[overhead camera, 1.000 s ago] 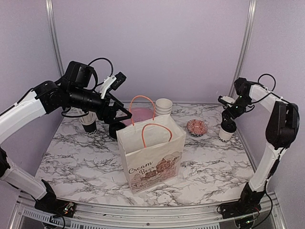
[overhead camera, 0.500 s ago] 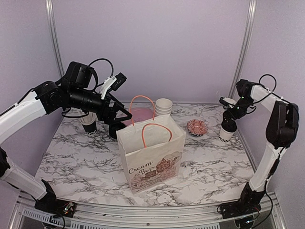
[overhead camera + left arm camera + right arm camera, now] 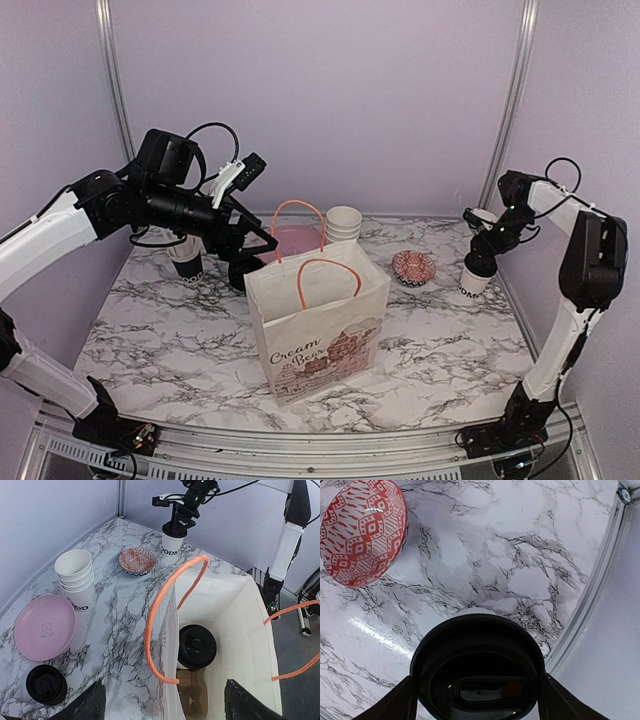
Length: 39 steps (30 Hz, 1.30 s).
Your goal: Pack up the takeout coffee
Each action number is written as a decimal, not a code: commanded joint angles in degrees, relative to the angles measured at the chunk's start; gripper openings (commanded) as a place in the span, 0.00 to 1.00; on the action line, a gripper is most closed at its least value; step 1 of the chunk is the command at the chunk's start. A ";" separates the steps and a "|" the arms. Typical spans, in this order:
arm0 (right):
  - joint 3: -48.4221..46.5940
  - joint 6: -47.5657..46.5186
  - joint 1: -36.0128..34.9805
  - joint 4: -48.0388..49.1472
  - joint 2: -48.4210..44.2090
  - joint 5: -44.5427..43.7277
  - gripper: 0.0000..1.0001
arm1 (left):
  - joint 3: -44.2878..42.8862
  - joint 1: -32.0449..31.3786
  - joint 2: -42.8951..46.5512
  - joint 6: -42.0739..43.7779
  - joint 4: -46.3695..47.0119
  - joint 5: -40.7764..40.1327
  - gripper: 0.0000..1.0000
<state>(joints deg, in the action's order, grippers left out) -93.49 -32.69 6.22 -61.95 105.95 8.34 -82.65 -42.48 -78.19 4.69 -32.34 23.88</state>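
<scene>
Right wrist: right tool straddles takeout coffee lid, worktop 3 o'clock; cannot tell if pinched; left tool spread; next: clamp, lift, carry to bag

Glossy marble-patterned table, matt paper bag, smooth black plastic takeout coffee lid, glazed bowl

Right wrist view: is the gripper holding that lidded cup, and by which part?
Cannot tell. The right gripper straddles the coffee cup at its black dome lid, one finger on each side, but whether they press on it is unclear.
</scene>
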 commanded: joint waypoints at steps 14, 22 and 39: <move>5.06 -1.26 0.94 -1.86 -8.11 3.56 0.59 | -2.27 -2.51 -3.24 -0.86 0.93 0.56 0.83; 13.92 -7.10 -2.03 -2.25 -19.18 10.06 0.55 | -5.70 -2.94 -7.91 -0.76 0.44 -2.44 0.54; 25.85 -17.20 -27.46 -2.04 -35.05 16.19 0.54 | -21.31 -2.57 -19.28 0.10 -1.71 -7.39 0.00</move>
<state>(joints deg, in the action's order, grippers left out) -67.92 -47.62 -16.38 -63.11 73.32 22.24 -100.75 -45.28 -95.31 4.54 -33.39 19.35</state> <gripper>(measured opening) 0.683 0.011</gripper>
